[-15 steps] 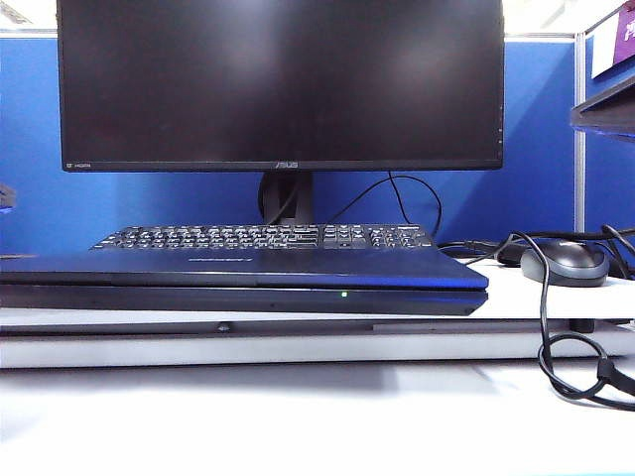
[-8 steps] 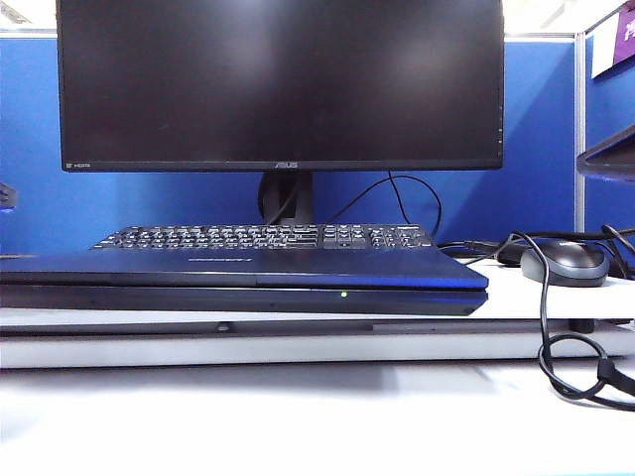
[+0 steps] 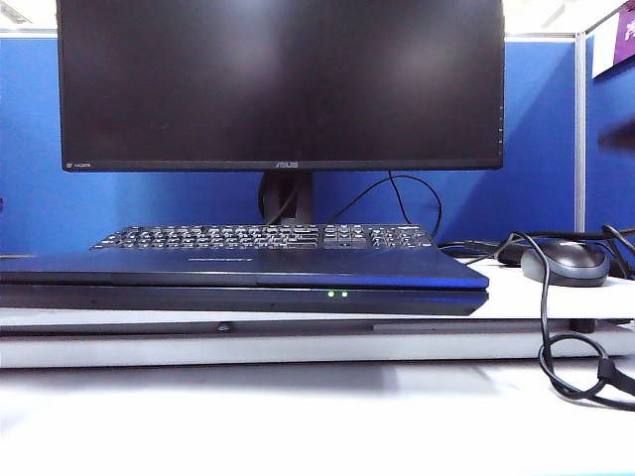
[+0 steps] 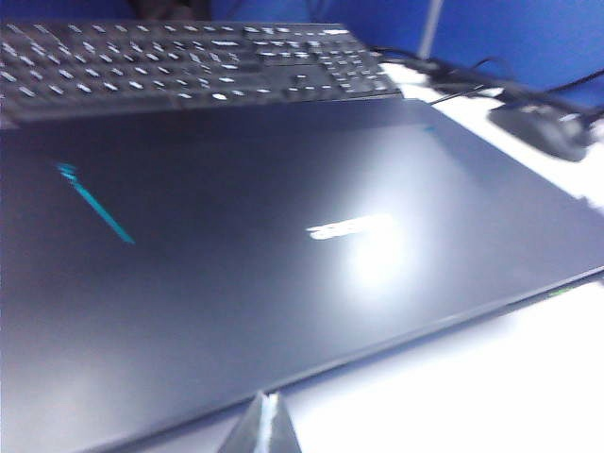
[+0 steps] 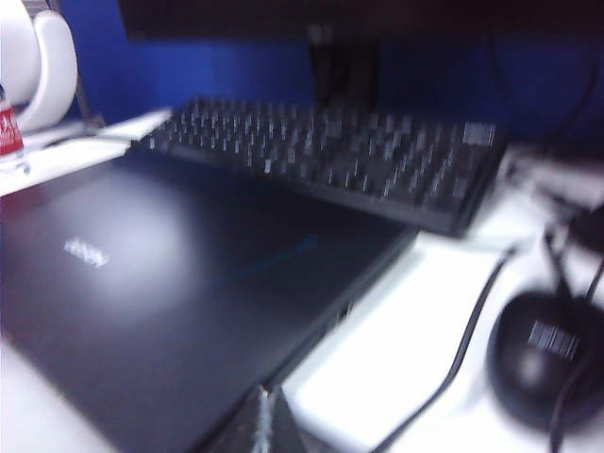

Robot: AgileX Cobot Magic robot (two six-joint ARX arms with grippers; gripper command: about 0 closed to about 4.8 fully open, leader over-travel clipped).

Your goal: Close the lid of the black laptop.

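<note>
White desk (image 3: pixel 298 416), blue partition behind: you see the lid (image 3: pixel 243 266) flat down on the black laptop (image 3: pixel 238 297), at 6 o'clock from the keyboard (image 3: pixel 263 236). Left gripper (image 4: pixel 261 427) and right gripper (image 5: pixel 264 420) show fingertips pressed together, clear of the lid

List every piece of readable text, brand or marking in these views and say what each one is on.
"ASUS": on the bottom bezel of the monitor.
Small white mark at the monitor's lower left corner: too small to read.
Logo on the lid of the closed black laptop: blurred, unreadable.
Key legends on the keyboard: too small.
Barcode sticker on the mouse: no legible digits.
Red bottle label: unreadable.
Neither the left gripper nor the right gripper bears text.
</note>
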